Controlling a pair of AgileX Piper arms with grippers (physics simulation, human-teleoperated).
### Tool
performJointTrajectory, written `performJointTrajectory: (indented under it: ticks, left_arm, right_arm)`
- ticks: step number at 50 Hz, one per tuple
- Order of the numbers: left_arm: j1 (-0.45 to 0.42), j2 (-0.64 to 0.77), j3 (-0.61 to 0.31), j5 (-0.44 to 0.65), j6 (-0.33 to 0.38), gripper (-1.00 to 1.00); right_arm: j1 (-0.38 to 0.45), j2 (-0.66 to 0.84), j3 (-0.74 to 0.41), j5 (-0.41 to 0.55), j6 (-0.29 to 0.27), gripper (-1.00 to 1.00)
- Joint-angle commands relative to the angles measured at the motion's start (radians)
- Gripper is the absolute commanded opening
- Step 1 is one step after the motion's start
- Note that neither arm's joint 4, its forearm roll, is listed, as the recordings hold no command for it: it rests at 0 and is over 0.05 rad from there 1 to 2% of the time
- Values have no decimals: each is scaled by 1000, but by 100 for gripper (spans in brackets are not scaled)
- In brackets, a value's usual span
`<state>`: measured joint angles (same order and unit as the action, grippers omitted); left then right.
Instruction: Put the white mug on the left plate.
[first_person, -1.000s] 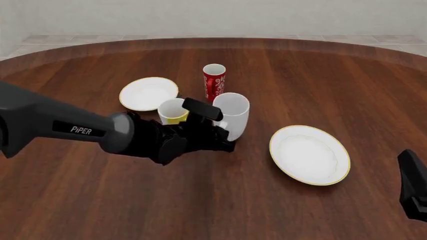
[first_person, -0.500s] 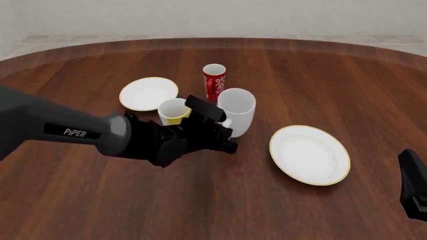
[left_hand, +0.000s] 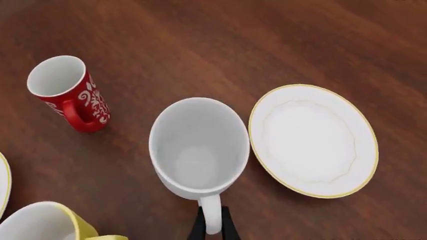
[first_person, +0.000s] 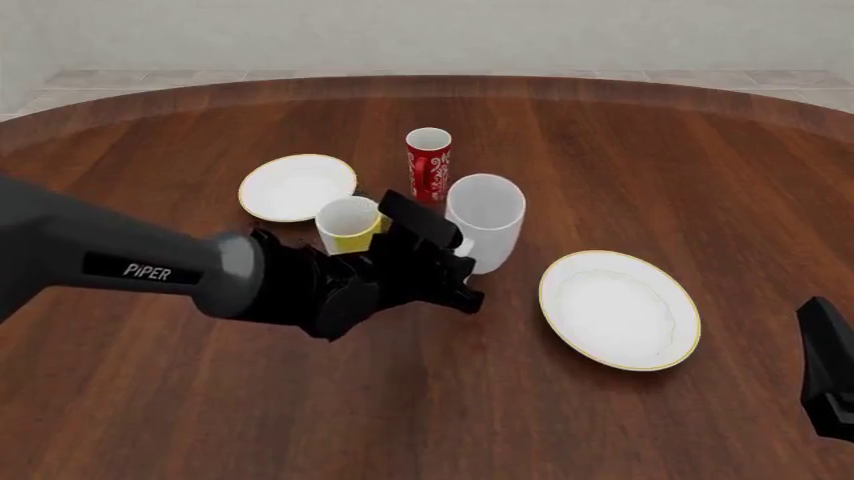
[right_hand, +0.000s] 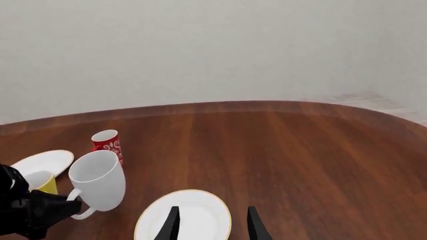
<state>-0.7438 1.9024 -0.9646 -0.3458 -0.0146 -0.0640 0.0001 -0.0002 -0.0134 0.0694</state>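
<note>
L arm reaching fwd, jaws clamped on white mug handle, R jaws parted, empty

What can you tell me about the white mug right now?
The white mug is tall, plain, glossy all-white, like glazed ceramic, and empty inside. It is upright, tilted slightly, and appears raised off the table. The left gripper is shut on its loop handle. It sits right of the yellow mug, near the red cup, not on either plate.
</note>
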Motion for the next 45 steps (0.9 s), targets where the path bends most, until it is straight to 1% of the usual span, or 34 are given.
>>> performJointTrajectory:
  ticks: [1,9,14,31,37,38,39,40,45]
  left_arm:
    - [-9,-14,7,-21,18,-100]
    - [-15,-15,8,-24,9,-100]
    - [-17,-24,18,-40,19,-100]
    - [-49,-25,17,-50,1,-100]
    - [-53,-32,24,-63,12,-100]
    - [-62,-222,22,137,10,-100]
    - [-62,-224,22,139,10,-100]
    - [-65,-297,4,226,12,-100]
    - [-70,-321,-10,251,7,-100]
  right_arm:
    - [1,0,0,-7,-1,100]
    - [1,0,0,-7,-1,100]
    - [1,0,0,-7,1,100]
    - [-2,0,0,-6,2,100]
    - [-3,0,0,-6,3,100]
    - [-3,0,0,-6,3,100]
    - [-3,0,0,-6,3,100]
    - [-3,0,0,-5,4,100]
    - [-3,0,0,-6,4,100]
